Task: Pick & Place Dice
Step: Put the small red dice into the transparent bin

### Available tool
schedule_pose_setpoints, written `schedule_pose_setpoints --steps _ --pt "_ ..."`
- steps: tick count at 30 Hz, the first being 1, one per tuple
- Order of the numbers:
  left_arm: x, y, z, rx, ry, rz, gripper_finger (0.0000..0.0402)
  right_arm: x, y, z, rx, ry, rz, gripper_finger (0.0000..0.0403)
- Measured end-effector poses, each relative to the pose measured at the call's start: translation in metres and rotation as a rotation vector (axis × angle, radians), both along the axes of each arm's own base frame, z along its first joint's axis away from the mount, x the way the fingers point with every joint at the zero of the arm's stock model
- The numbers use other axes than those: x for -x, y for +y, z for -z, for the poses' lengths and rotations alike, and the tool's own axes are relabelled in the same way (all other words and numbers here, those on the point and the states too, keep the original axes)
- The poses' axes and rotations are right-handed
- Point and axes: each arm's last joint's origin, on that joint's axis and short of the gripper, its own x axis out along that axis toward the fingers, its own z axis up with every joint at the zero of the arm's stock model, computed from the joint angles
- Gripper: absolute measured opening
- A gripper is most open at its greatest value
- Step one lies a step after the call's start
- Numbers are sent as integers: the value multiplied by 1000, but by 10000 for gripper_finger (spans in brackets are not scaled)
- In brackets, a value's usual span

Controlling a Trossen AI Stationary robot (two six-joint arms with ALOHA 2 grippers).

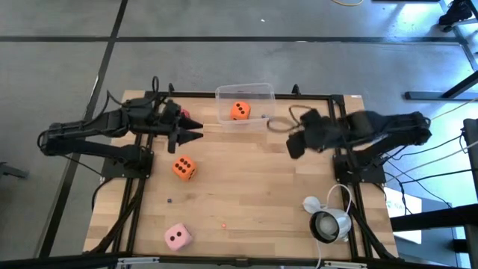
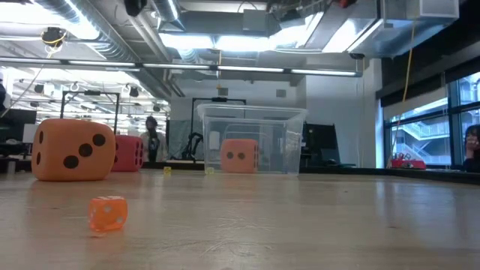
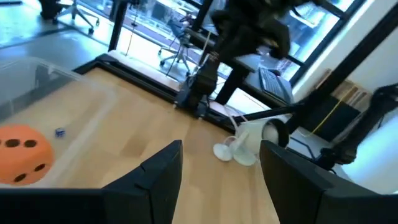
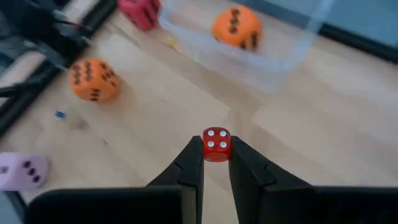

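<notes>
**At desk's far edge: R claw w/ small die, bin just to its left**

On the desk's (image 1: 254,202) left side, the left gripper (image 1: 199,135) hovers near the far-left corner. Its fingers are spread w/ nothing between them. The big red die (image 2: 127,152) sits just beside it, toward the far edge. The loose orange die (image 1: 184,167) lies a bit nearer the front. The pink die (image 1: 178,237) sits close to the front edge.

Mid-desk at the far edge stands the clear bin (image 1: 258,90), w/ the boxed orange die (image 1: 240,110) already inside.

Right of the bin, the right gripper (image 4: 216,152) is pinched on a small red die (image 4: 216,144), four-pip face showing.

Key relation: from that claw the bin lies ahead and to the robot's left, near, w/ bare wood between. So the R arm is the nearer one for a drop, I'd judge. The die is a cube, so no long axis matters.

Front-right corner holds a white lamp-like gadget (image 1: 327,220), well apart from the work.

Hard to make out:
- A tiny orange die (image 2: 108,213) shows clearly only in the low view; from above it's a speck near the front edge, right of the pink die.
- From above, the R claw's load is hidden by the arm.
- A small blue speck (image 4: 60,114) near the loose orange die, can't ID.
</notes>
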Motion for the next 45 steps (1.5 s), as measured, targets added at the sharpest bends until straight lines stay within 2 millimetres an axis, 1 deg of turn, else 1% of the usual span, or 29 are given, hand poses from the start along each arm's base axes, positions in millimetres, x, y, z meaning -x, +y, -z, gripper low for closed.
schedule_pose_setpoints --steps 2,6,10,13,15,18,22,26,30,34,38,45 --pt "1 -6 -3 -7 13 -27 206 -1 -12 -6 11 -27 -35 49" --pt "3 -17 -14 -28 44 -80 194 -12 -44 -9 14 -47 -104 49" --pt "6 -29 -27 -35 76 -77 184 -31 -75 -8 25 -94 -153 49" --pt "9 -37 -31 -48 156 -91 178 -46 -101 -5 27 -151 -164 49" --pt "11 -41 -31 -40 217 -113 174 -57 -119 1 19 -166 -164 49" --pt "13 -45 -29 -4 278 -122 168 -72 -143 15 -11 -165 -158 49" --pt "14 -49 -25 47 307 -132 161 -91 -166 35 -51 -163 -148 49" --pt "16 -51 -21 58 346 -147 154 -106 -187 58 -61 -119 -86 49" --pt "18 -51 -15 59 406 -169 147 -117 -205 86 -86 -41 -32 49" --pt "18 -51 -12 63 444 -181 144 -122 -216 102 -105 4 -10 49" --pt "18 -51 -10 56 469 -181 143 -120 -222 112 -87 67 18 49" --pt "17 -51 -9 58 477 -165 143 -112 -229 116 -97 132 29 49"
